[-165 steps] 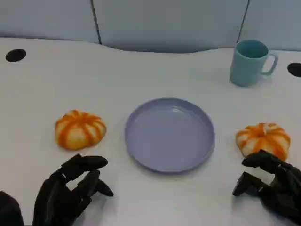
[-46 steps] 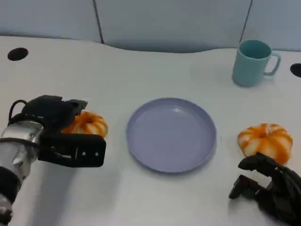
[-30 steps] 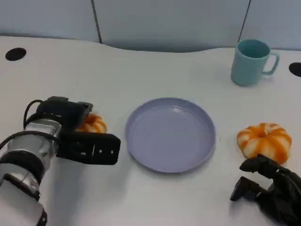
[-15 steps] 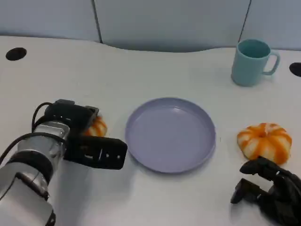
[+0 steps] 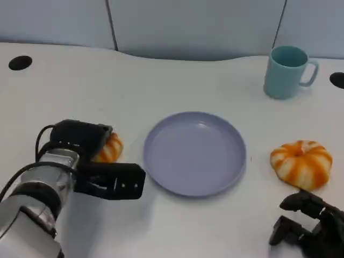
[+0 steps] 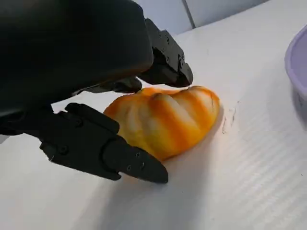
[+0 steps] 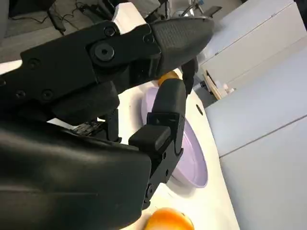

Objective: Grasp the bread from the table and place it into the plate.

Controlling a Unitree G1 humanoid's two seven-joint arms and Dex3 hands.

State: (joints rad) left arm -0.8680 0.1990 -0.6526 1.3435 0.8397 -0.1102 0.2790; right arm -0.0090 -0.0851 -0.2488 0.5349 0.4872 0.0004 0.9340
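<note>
The robot's black left hand (image 5: pixel 102 161) lies over the round orange-and-white striped bread roll (image 5: pixel 109 148) on the white table (image 5: pixel 161 80), its fingers (image 6: pixel 120 155) spread along both sides of that roll and touching it, with the roll resting on the table surface between them. Just beyond the fingertips of that hand sits the round lavender plastic plate (image 5: pixel 194 153), bare inside. The black right hand (image 5: pixel 312 228) rests low on the table with its fingers curled in on nothing, a second striped orange bread roll (image 5: pixel 301 163) just ahead of it and a teal ceramic mug (image 5: pixel 286 71) well beyond that.
</note>
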